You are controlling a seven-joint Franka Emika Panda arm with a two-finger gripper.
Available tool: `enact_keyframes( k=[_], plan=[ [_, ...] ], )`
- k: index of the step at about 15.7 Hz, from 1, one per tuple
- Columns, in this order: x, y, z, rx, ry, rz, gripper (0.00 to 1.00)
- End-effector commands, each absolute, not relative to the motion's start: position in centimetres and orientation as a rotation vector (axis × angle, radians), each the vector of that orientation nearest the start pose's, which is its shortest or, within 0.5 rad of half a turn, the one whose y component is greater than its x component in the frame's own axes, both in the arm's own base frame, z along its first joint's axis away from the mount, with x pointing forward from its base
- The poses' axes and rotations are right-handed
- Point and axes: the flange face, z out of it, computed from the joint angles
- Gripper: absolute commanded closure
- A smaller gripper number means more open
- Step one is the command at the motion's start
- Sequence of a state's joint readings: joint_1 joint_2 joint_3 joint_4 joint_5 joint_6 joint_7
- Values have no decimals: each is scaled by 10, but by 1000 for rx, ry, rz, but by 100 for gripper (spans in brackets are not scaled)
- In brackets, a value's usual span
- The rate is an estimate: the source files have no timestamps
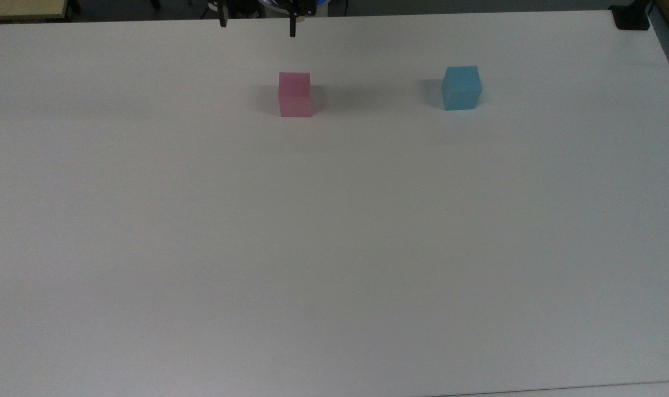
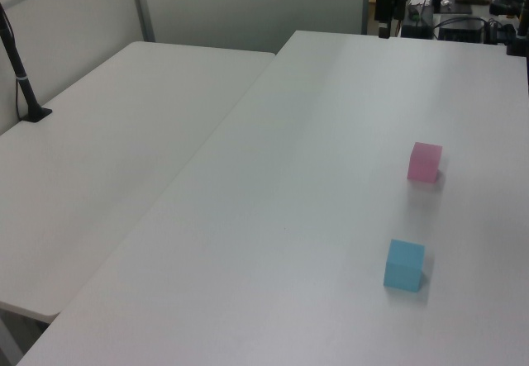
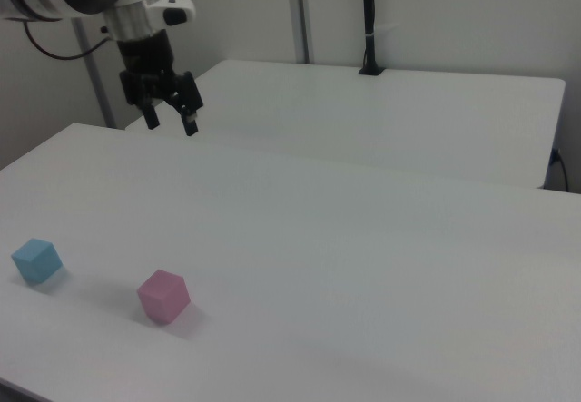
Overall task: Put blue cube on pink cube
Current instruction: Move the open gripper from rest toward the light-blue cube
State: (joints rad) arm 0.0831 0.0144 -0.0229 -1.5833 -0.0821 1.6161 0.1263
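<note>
From my station, I judge the job hardly begun: nothing is stacked yet. The small sky-blue matte cube sits flat on the white table in the upper right of the top view, and the small pale pink matte cube sits near the upper centre, well apart from it. In the right view the blue cube is at the lower left edge with the pink cube a little to its right; in the left view the pink cube lies above the blue cube on the right side of the frame.

Everything is left to do: reach the blue cube, grasp it, lift it, carry it over and set it on the pink cube.

My hand hangs in the air in the upper left of the right view, above the table's far edge. Its two dark fingers are spread wide and hold nothing, touching neither cube.
</note>
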Motion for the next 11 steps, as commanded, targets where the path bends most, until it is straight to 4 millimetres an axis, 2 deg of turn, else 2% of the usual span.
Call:
enact_keyframes(
  k=[1, 6, 11],
  plan=[
    [558, 82, 618, -3202, 65, -55, 0],
    [534, 180, 612, -3189, 55, -52, 0],
    [491, 275, 603, -3180, 9, -32, 0]
  ],
)
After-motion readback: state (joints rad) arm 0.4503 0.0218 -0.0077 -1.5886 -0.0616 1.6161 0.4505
